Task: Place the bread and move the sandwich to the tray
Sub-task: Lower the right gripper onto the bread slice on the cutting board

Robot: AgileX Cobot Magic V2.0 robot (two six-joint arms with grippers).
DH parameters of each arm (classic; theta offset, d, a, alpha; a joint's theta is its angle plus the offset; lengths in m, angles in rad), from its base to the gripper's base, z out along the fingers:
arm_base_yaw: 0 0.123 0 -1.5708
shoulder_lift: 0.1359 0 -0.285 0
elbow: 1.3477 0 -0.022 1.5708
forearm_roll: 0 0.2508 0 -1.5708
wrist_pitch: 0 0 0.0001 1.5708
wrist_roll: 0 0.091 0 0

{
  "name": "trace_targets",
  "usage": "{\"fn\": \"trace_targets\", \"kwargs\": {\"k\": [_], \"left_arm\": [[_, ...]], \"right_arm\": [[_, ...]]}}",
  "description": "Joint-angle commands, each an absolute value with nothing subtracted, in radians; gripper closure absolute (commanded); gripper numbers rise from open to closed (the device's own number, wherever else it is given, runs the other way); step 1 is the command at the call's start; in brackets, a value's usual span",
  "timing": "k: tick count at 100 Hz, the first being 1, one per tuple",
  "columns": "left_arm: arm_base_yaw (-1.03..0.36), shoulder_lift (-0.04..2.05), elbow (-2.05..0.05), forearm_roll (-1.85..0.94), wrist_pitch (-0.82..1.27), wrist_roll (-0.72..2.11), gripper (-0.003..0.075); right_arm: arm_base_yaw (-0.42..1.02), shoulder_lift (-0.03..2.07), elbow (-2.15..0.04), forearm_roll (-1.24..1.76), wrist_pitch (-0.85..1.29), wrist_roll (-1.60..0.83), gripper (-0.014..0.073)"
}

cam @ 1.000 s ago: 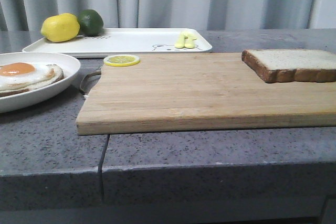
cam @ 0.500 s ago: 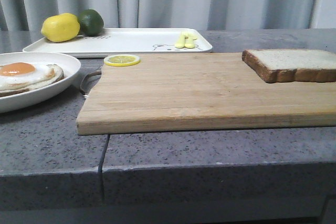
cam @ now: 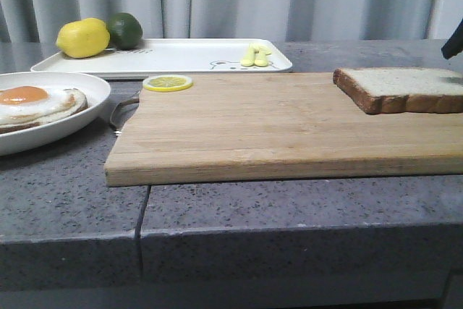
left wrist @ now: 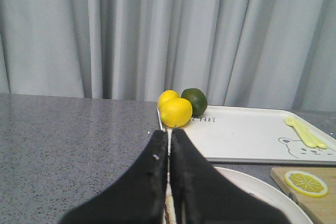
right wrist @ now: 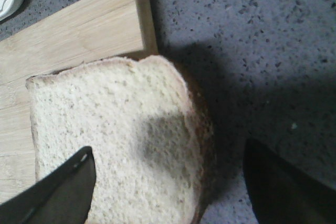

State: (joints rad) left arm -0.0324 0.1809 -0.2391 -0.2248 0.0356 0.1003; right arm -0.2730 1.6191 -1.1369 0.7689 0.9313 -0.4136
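The bread, a thick pale slice with a brown crust, lies at the right end of the wooden cutting board. My right gripper is open just above the bread, one finger over its face and the other past the crust over the counter. Only a dark tip of it shows in the front view. The sandwich, egg on bread, sits on its round white plate at the left. My left gripper is shut and empty above that plate. The tray lies at the back.
A lemon and a lime sit on the tray's left end, and yellow cutlery on its right end. A lemon slice lies on the board's back left corner. Grey curtains hang behind. The counter's front edge is near.
A dark tip of my right gripper has come into the front view at the right edge, above the bread. Bread, plate and tray have not moved.
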Motion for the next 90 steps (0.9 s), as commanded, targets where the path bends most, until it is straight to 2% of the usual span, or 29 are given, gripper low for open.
{"fn": "trace_targets", "kwargs": {"k": [1,24,31,40,57,66,90], "left_arm": [[-0.031,0.200,-0.277,-0.225,-0.038,0.095,0.0740],[-0.031,0.200,-0.277,-0.225,-0.042,0.095,0.0740],[-0.031,0.200,-0.277,-0.225,-0.042,0.095,0.0740],[-0.031,0.200,-0.277,-0.225,-0.042,0.095,0.0740],[-0.031,0.200,-0.277,-0.225,-0.061,0.095,0.0740],[-0.031,0.200,-0.277,-0.225,-0.068,0.095,0.0740],[-0.031,0.200,-0.277,-0.225,-0.068,0.095,0.0740]], "right_arm": [[-0.280,1.612,-1.170,0.865,0.942,-0.480,0.0024],[-0.278,1.663,-1.170,0.921,0.961,-0.530,0.0025],[-0.278,1.669,-1.170,0.921,0.963,-0.534,0.0062],[-0.278,1.673,-1.170,0.921,0.965,-0.535,0.0179],[-0.278,1.673,-1.170,0.921,0.974,-0.535,0.0529],[-0.279,1.673,-1.170,0.921,0.974,-0.535,0.0671],[-0.279,1.640,-1.195,1.028,1.060,-0.548,0.0662]]}}
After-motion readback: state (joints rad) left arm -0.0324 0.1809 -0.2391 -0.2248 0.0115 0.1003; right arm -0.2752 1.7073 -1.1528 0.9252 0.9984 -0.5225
